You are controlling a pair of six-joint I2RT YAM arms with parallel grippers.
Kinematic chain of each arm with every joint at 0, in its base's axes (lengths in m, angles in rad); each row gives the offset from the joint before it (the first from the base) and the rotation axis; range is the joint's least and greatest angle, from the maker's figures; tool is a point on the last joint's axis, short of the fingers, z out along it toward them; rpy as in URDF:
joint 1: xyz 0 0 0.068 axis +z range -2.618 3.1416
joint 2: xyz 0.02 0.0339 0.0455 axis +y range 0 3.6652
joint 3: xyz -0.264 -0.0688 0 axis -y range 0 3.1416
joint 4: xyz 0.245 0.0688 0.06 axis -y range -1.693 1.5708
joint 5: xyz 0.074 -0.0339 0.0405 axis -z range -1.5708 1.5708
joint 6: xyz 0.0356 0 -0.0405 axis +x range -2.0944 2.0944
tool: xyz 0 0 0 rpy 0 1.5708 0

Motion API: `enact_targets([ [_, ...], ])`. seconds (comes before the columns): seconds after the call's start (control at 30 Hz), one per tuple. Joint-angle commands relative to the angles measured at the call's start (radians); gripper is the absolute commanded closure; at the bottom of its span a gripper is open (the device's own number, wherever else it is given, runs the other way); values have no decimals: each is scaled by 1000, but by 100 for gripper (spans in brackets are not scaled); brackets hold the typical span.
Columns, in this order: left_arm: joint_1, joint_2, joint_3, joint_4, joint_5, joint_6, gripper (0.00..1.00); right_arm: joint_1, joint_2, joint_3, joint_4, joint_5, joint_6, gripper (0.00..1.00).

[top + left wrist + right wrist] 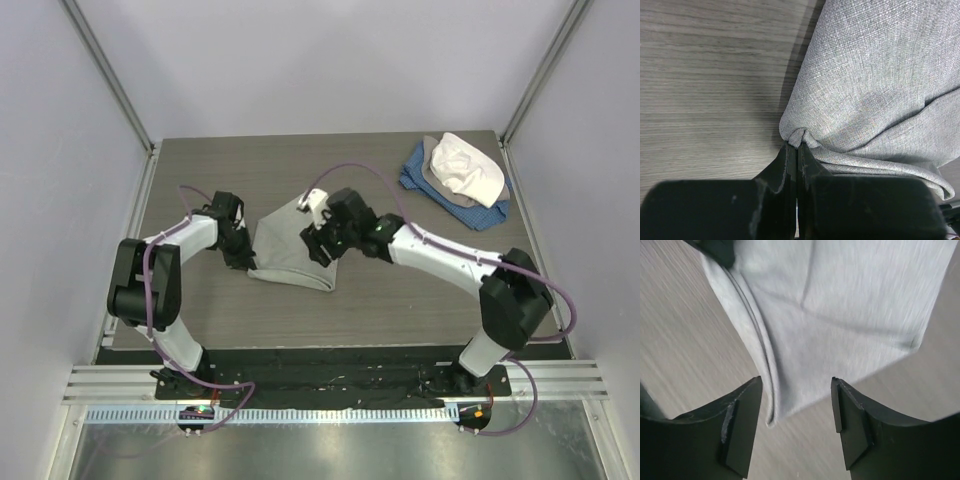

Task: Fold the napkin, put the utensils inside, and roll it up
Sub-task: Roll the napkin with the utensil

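The light grey napkin (290, 250) lies folded and rumpled on the wooden table between my two arms. My left gripper (244, 260) is at its left edge; in the left wrist view the gripper (796, 146) is shut on a pinched bit of the napkin's (875, 90) edge. My right gripper (318, 245) hovers over the napkin's right part. In the right wrist view the gripper (797, 407) is open and empty, and a folded corner of the napkin (840, 305) lies between and below its fingers (742, 425). The spoon is not in view.
A heap of blue, grey and white cloths (460, 175) lies at the table's far right corner. Pale walls and metal frame posts (110, 80) close in the table. Bare wooden table (380, 310) shows in front of the napkin.
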Motion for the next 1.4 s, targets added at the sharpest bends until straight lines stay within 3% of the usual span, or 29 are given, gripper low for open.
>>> enact_targets([
  [0.0,1,33,22,-20,23,32,100,197,-6,-52,216,373,-134,36],
  [0.17,1,38,25,-29,23,36,100,334,125,-71,406,492,-271,39],
  [0.43,1,50,38,-43,29,47,100,392,233,-95,539,532,-368,41],
  [1.07,1,53,55,-57,44,67,100,385,356,-115,601,545,-414,40],
  [1.37,0,72,64,-63,72,78,100,349,407,-68,526,502,-401,38],
])
